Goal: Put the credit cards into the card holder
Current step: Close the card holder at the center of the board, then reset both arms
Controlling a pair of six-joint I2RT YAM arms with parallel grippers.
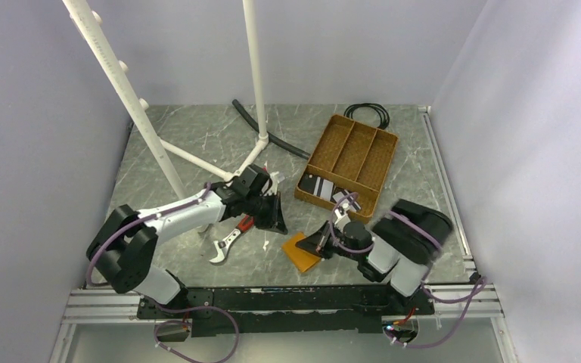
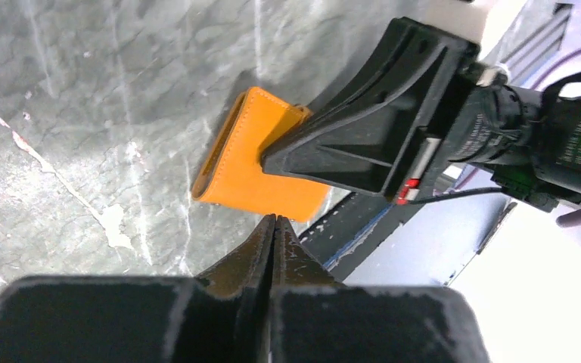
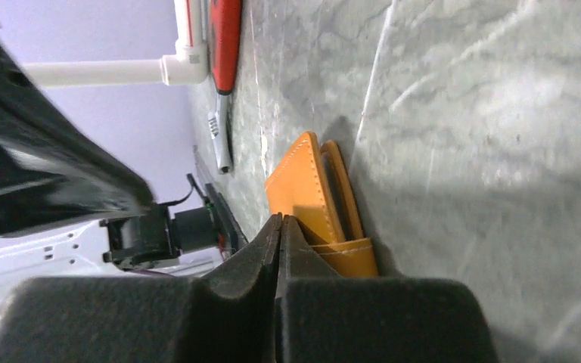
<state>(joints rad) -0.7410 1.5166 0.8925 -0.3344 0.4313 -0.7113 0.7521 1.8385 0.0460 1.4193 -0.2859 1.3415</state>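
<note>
Cards [image 1: 319,186] lie in the near compartment of the tray [image 1: 350,150], right of centre in the top view, so none has reached the holder [image 1: 300,252] (the orange wallet on the table, lower centre). The holder looks folded, and the left wrist view shows its broad face as well as its edges. Right gripper [image 1: 322,240] has its jaws pressed together and empty, tips at the holder's edge. Left gripper [image 1: 274,217], likewise closed and empty, hangs near it. By my reading nothing is done: opening the holder, then fetching and inserting each card, all remain.
</note>
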